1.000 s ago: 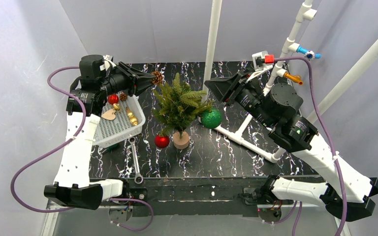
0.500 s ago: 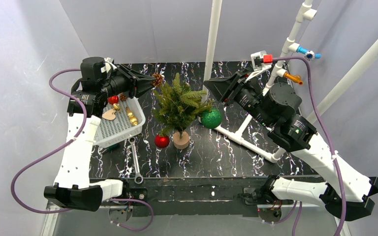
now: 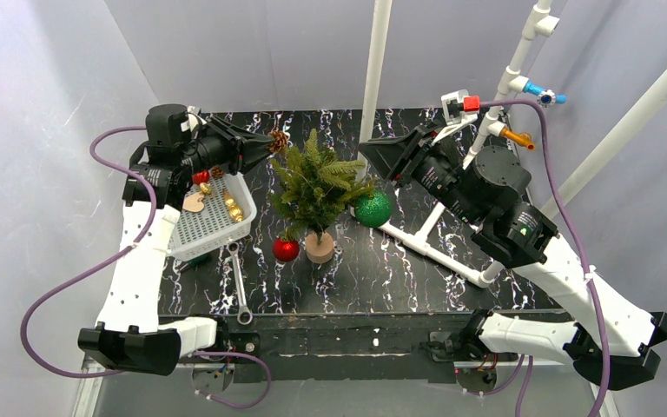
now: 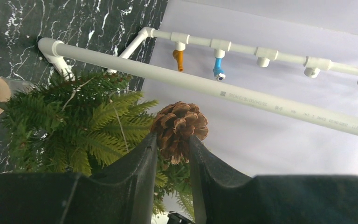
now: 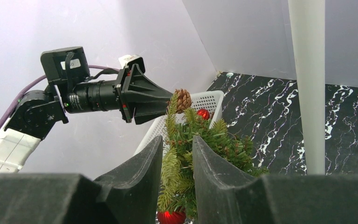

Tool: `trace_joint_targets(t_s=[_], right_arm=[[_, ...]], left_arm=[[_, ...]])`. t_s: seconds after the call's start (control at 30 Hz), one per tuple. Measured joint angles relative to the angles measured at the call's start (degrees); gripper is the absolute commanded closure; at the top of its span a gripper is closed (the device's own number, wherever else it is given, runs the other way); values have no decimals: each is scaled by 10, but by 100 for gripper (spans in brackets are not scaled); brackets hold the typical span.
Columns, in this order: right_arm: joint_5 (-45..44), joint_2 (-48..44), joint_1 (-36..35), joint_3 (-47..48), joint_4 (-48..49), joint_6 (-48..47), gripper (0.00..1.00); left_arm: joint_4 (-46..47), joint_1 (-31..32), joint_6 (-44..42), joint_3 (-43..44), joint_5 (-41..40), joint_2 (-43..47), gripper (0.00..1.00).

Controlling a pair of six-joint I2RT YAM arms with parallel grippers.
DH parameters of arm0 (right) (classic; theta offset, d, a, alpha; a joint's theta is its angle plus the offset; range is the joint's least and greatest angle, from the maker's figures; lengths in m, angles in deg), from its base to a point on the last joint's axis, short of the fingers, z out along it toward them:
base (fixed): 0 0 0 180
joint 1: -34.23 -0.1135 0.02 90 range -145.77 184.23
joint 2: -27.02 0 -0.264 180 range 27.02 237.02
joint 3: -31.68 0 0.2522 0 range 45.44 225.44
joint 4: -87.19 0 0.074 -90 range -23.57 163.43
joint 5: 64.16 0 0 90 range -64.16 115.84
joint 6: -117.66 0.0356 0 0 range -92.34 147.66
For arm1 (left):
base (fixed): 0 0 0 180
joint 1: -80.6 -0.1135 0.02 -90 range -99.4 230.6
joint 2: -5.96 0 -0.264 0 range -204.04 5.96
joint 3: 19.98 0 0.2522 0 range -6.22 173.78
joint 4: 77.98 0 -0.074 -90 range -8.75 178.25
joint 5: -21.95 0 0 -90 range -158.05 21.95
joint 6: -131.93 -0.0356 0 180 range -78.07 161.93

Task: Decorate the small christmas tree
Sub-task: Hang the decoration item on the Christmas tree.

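The small christmas tree (image 3: pixel 317 187) stands upright on its round wooden base (image 3: pixel 319 248) in the middle of the black marbled table. My left gripper (image 3: pixel 267 143) is shut on a brown pine cone (image 3: pixel 278 139) just left of the treetop. In the left wrist view the pine cone (image 4: pixel 179 128) is pinched between the fingertips of that gripper (image 4: pixel 172 136), right against the green branches (image 4: pixel 74 121). My right gripper (image 3: pixel 365 155) hovers at the tree's upper right side. Its jaws (image 5: pixel 177 137) stand apart, and the tree (image 5: pixel 205 140) shows through the gap.
A red ball (image 3: pixel 286 249) lies left of the tree's base and a green glitter ball (image 3: pixel 372 209) to its right. A white basket (image 3: pixel 213 228) with more ornaments stands at the left, with a wrench (image 3: pixel 240 287) in front of it. A white pipe frame (image 3: pixel 425 234) crosses the right side.
The left arm has shifted slightly to the right and nearer, while the pine cone stays beside the treetop. The right arm has not moved.
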Motion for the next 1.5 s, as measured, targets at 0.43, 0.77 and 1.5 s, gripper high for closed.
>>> trace_joint_targets(t_s=[0.43,0.77,1.5], right_arm=[[0,0,0,0,0,2,62],[3,0,0,0,0,4,62],[12,0,0,0,1,7,62]], left_arm=[[32,0,42,-53,-26,10,84],[37,0,52,-54,-27,16,84],[32,1,39,-29,-12,21,85]])
